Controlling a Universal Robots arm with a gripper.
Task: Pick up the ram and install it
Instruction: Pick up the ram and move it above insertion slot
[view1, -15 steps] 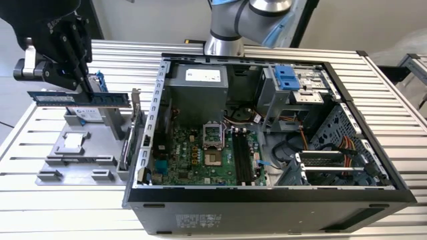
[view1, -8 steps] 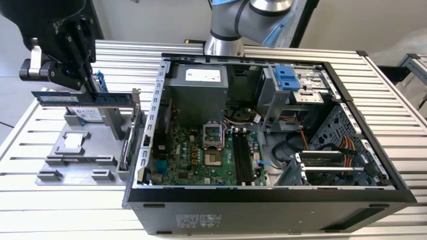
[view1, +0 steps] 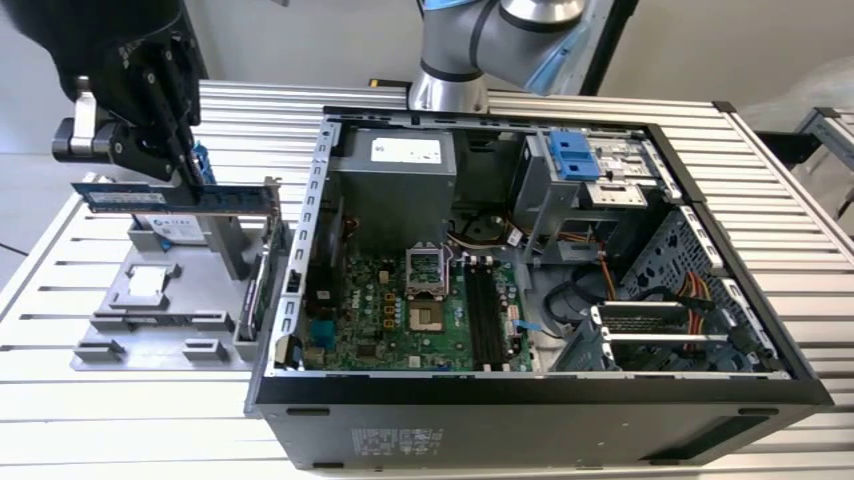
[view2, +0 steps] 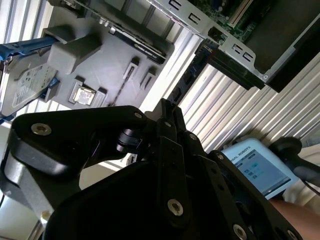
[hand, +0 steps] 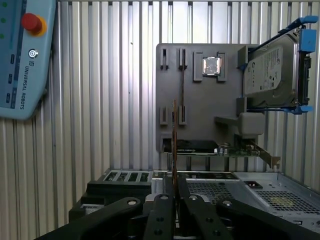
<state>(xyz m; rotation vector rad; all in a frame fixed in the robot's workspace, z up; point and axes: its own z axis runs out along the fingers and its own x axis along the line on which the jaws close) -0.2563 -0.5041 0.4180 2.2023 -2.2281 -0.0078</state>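
Status on the RAM job: my pincer (view1: 187, 175) is clamped on the ram (view1: 147, 197), pinching both flat faces near the middle of its top long edge. I'd guess that's deliberate. The grip is roughly balanced so the stick sits level, and the bottom edge stays bare, with nothing of mine near the side that has to seat.

The stick hangs in the air, board faces vertical, above the gray holder tray (view1: 147, 300) on the exterior view's left. It isn't touching the tray or anything else afaict. In the first wrist view I see it dead edge-on (hand: 174, 140), a thin line running straight out from between my fingers (hand: 162, 212), so it looks square in the grip, not cocked.

The tray's other stuff sits parked in its own cutouts: hard drive (hand: 272, 70) w/ blue handles, a CPU (hand: 211, 66), and a card (hand: 220, 148) w/ metal bracket.

Pose: wrist pointing straight down, tool beside the open PC case (view1: 534, 390), not over it. The DIMM slots (view1: 483, 315) are well apart from me, all empty.
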